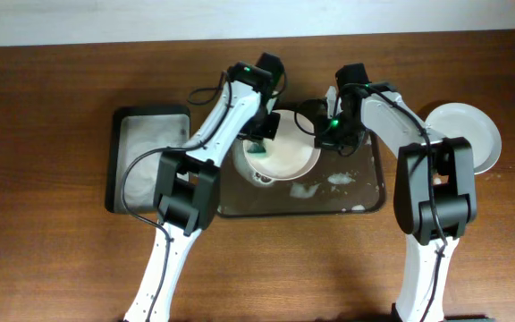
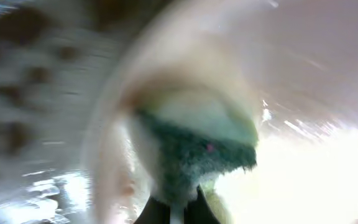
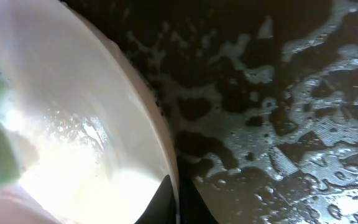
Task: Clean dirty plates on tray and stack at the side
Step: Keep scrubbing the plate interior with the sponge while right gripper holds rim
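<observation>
A white plate [image 1: 291,154] is over the left half of the dark grey tray [image 1: 369,192]. My right gripper [image 1: 323,135] is shut on the plate's right rim; in the right wrist view the rim [image 3: 166,155] runs straight down between the dark fingers of that gripper [image 3: 178,205]. My left gripper [image 1: 260,141] is shut on a green sponge [image 1: 257,150] that presses on the plate's left side. Up close, the sponge [image 2: 197,146] is blurred against the wet plate [image 2: 303,162], with my left gripper [image 2: 178,210] at the bottom edge. Another white plate [image 1: 472,130] lies on the table to the right, partly behind my right arm.
A smaller black tray [image 1: 146,161] with white foam lies to the left of the grey tray. Suds and water [image 1: 340,180] are spread across the grey tray's floor [image 3: 291,124]. Both arms cross above the tray's back edge.
</observation>
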Robot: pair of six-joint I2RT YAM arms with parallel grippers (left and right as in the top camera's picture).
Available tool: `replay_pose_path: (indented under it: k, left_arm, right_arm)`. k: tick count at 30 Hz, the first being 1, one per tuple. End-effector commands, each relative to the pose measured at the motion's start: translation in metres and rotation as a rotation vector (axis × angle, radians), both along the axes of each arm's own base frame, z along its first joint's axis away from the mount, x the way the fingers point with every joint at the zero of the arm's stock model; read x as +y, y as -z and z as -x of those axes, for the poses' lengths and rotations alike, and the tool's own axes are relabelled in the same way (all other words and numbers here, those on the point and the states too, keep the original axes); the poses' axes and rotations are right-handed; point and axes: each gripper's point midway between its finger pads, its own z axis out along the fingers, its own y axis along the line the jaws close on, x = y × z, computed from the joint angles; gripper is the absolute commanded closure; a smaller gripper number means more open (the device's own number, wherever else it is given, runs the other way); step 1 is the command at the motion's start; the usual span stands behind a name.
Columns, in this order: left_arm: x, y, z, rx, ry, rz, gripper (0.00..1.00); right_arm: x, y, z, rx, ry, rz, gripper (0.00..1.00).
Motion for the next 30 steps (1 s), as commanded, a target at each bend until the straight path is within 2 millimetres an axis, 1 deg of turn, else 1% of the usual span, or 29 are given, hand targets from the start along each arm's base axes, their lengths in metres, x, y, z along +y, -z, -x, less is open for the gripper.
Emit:
replay_pose_path:
  k: [1, 4, 8, 11, 12, 13, 15, 17, 20, 22, 24, 26, 27, 28, 29, 30]
  left_arm:
    - [-0.047, 0.020, 0.051, 0.209, 0.228, 0.262, 0.99]
    - [-0.046, 0.020, 0.052, 0.192, 0.309, 0.272, 0.99]
    - [-0.048, 0.020, 0.047, 0.162, 0.336, 0.283, 0.99]
    - [-0.050, 0.022, 0.036, 0.116, 0.333, 0.280, 0.99]
    - [-0.046, 0.025, 0.028, 0.092, 0.296, 0.240, 0.99]
    - [-0.039, 0.028, 0.020, 0.068, 0.241, 0.186, 0.99]
    - [-0.017, 0.035, -0.001, -0.006, 0.095, 0.034, 0.99]
    - [0.005, 0.037, -0.020, -0.089, -0.034, -0.105, 0.99]
    - [0.032, 0.033, -0.035, -0.183, -0.197, -0.250, 0.99]
    - [0.036, 0.032, -0.037, -0.196, -0.231, -0.269, 0.99]
    - [0.037, 0.032, -0.035, -0.189, -0.255, -0.272, 0.99]
    - [0.037, 0.033, -0.030, -0.170, -0.273, -0.274, 0.99]
    - [0.034, 0.034, -0.024, -0.139, -0.264, -0.255, 0.99]
    - [0.016, 0.037, -0.012, -0.059, -0.129, -0.156, 0.99]
    - [0.004, 0.037, -0.005, -0.021, -0.046, -0.089, 0.99]
    - [-0.012, 0.035, 0.008, 0.035, 0.066, 0.013, 0.99]
  right_arm:
    - [-0.001, 0.009, 0.006, 0.022, -0.008, 0.009, 0.96]
    - [-0.001, 0.009, 0.006, 0.022, -0.008, 0.009, 0.96]
    - [-0.001, 0.009, 0.006, 0.022, -0.008, 0.009, 0.96]
    - [-0.001, 0.009, 0.006, 0.022, -0.008, 0.009, 0.96]
    - [-0.001, 0.009, 0.006, 0.022, -0.008, 0.009, 0.96]
    - [-0.001, 0.009, 0.006, 0.022, -0.008, 0.009, 0.96]
    - [-0.001, 0.009, 0.006, 0.022, -0.008, 0.009, 0.96]
    - [-0.001, 0.009, 0.006, 0.022, -0.008, 0.009, 0.96]
    - [-0.001, 0.009, 0.006, 0.022, -0.008, 0.009, 0.96]
    - [-0.001, 0.009, 0.006, 0.022, -0.008, 0.009, 0.96]
    - [-0.001, 0.009, 0.006, 0.022, -0.008, 0.009, 0.96]
    - [-0.001, 0.009, 0.006, 0.022, -0.008, 0.009, 0.96]
    - [-0.001, 0.009, 0.006, 0.022, -0.008, 0.009, 0.96]
    - [-0.001, 0.009, 0.006, 0.022, -0.008, 0.009, 0.96]
    - [-0.001, 0.009, 0.006, 0.022, -0.008, 0.009, 0.96]
    - [-0.001, 0.009, 0.006, 0.021, -0.008, 0.009, 0.96]
